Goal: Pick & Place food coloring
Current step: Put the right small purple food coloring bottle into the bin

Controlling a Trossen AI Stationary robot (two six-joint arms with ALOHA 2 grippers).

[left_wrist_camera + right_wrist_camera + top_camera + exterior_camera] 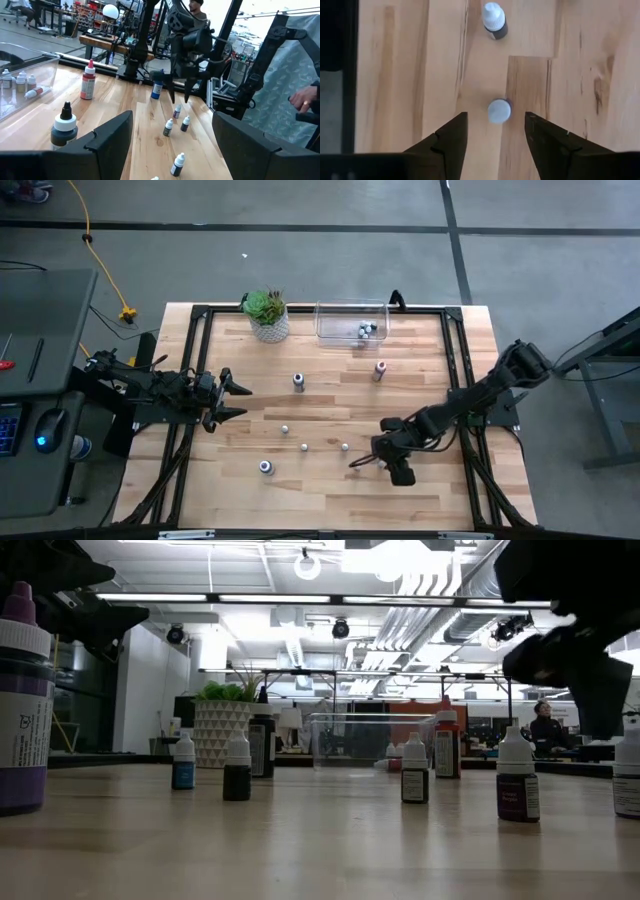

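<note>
The food coloring bottles stand upright and scattered on the wooden table [420,395]: small white-capped ones [304,447] [345,447] and bigger ones, one with a red top [379,370]. My right gripper [358,463] hangs open above one small white-capped bottle [498,110], pointing steeply down. In the right wrist view its fingers stand on either side of the cap, clear of it. Another small bottle [494,20] stands just beyond. My left gripper [240,400] waits open and level at the table's left side.
A clear plastic bin [352,320] with a few small bottles [367,330] in it stands at the far edge, beside a green potted plant [267,313]. A black frame [455,360] runs around the table top. Bare wood lies along the near edge.
</note>
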